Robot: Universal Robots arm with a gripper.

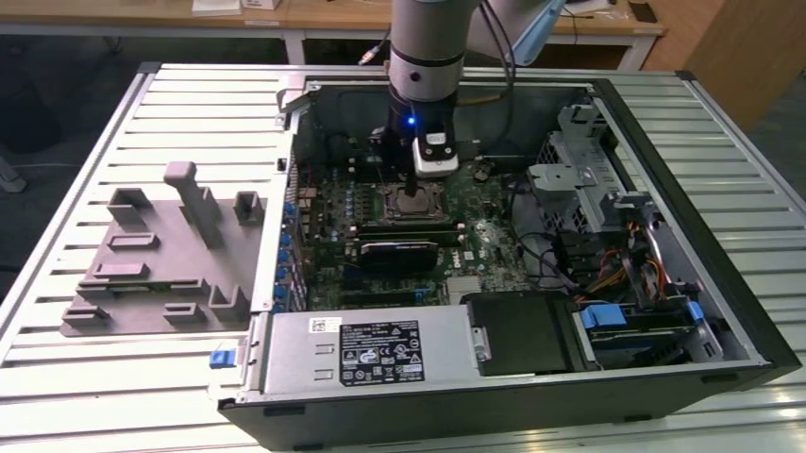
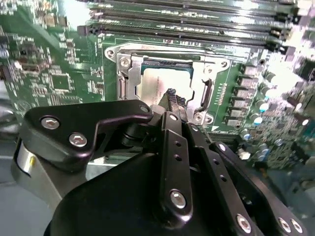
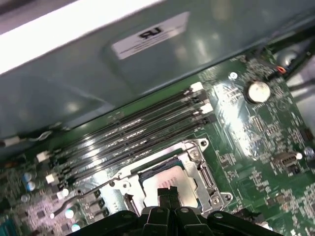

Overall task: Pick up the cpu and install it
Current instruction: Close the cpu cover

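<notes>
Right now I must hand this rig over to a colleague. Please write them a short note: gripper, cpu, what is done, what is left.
Gripper: shut, holding nothing, tips just over the cpu; contact cannot be told.
Cpu: lies flat inside the socket on the motherboard.
Done: cpu is picked up and placed in the socket.
Left: full seating cannot be confirmed; gripper not yet withdrawn.
</notes>
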